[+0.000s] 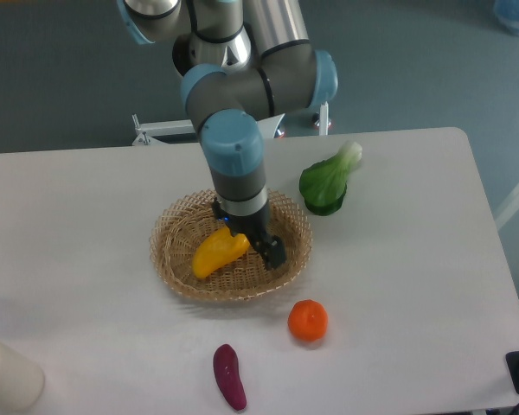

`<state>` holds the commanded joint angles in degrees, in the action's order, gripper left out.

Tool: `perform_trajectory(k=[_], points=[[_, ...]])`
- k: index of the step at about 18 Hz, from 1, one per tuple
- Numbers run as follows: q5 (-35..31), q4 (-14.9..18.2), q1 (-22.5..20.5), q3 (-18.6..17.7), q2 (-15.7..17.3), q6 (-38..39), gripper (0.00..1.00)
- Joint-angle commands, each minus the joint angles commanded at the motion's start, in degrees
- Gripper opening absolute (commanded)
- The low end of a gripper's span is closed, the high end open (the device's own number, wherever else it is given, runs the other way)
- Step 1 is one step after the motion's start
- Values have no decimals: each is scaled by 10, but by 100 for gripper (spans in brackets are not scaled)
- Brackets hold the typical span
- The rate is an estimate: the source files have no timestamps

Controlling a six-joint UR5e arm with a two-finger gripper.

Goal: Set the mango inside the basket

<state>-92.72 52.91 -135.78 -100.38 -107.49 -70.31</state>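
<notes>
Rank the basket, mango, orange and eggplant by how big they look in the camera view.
Largest to smallest:
1. basket, far wider than any fruit
2. mango, lying inside it
3. eggplant and orange: too close to rank, since the eggplant is longer but thinner and the orange is rounder.

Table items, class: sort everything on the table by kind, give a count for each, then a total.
Fruit: 2, the mango and the orange
Vegetables: 2, the bok choy and the eggplant
Baskets: 1, the basket
White container at the corner: 1
Total: 6
</notes>
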Motion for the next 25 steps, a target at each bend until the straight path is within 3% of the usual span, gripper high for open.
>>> perform_trajectory(k=[6, 13, 25], points=[[19, 4, -21, 40, -19, -1, 100], [14, 55, -37, 72, -27, -61, 100], [15, 65, -78, 95, -51, -101, 100]])
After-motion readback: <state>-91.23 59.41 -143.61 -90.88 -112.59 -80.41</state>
